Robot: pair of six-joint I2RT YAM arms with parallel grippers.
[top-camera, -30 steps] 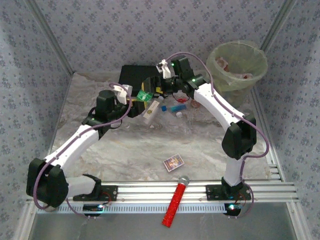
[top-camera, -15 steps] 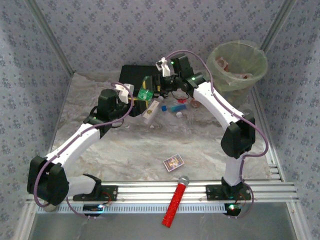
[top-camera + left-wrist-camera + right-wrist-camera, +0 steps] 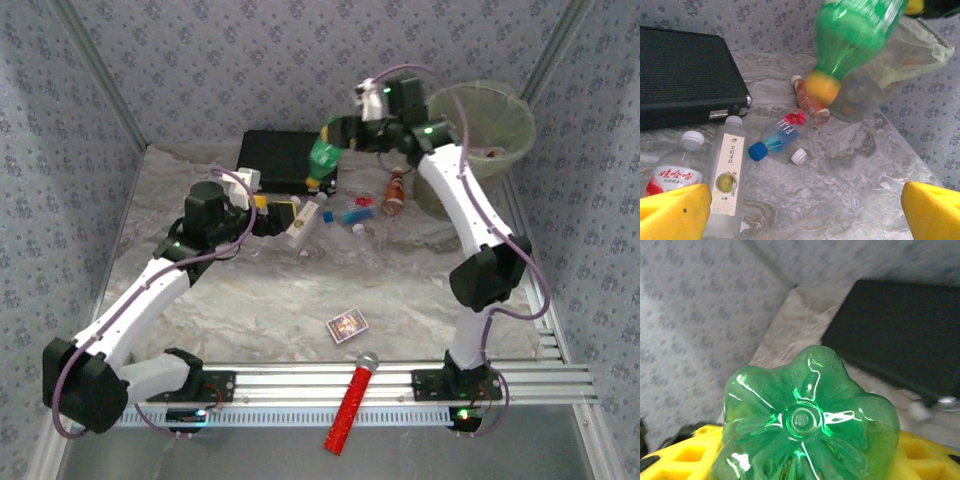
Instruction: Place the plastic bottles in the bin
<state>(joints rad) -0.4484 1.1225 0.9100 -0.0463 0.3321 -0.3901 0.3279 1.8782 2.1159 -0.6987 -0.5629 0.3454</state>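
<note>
At the rear of the marbled grey surface (image 3: 300,290), your right tool (image 3: 335,138) is clamped on the green bottle (image 3: 322,158). The left wrist view shows this bottle (image 3: 855,30) lifted clear of the surface and tilted, with its yellow cap (image 3: 822,86) pointing down. The right wrist view shows the moulded, petal-shaped base (image 3: 805,435) of glossy translucent plastic, gripped between yellow ribbed fingers (image 3: 682,455). The bottle is not in the bin (image 3: 520,120), a round, pale yellow-green translucent bucket with a thin, crinkled bag liner, standing to the right in the far corner.

Your left tool (image 3: 805,215) stands with its yellow fingers wide apart and nothing between them, well above the surface.

Lying flat ahead of it:
- a clear bottle with a pale label (image 3: 730,175) and a white cap;
- beside it, a clear bottle with a red label (image 3: 677,172), also with a white cap;
- a small clear bottle with a blue cap (image 3: 775,140);
- an orange-brown bottle (image 3: 810,102), near the foot of the bin.

A flat black case (image 3: 685,75) with a textured lid and a metal latch sits to the left of these, against the patterned back wall.
</note>
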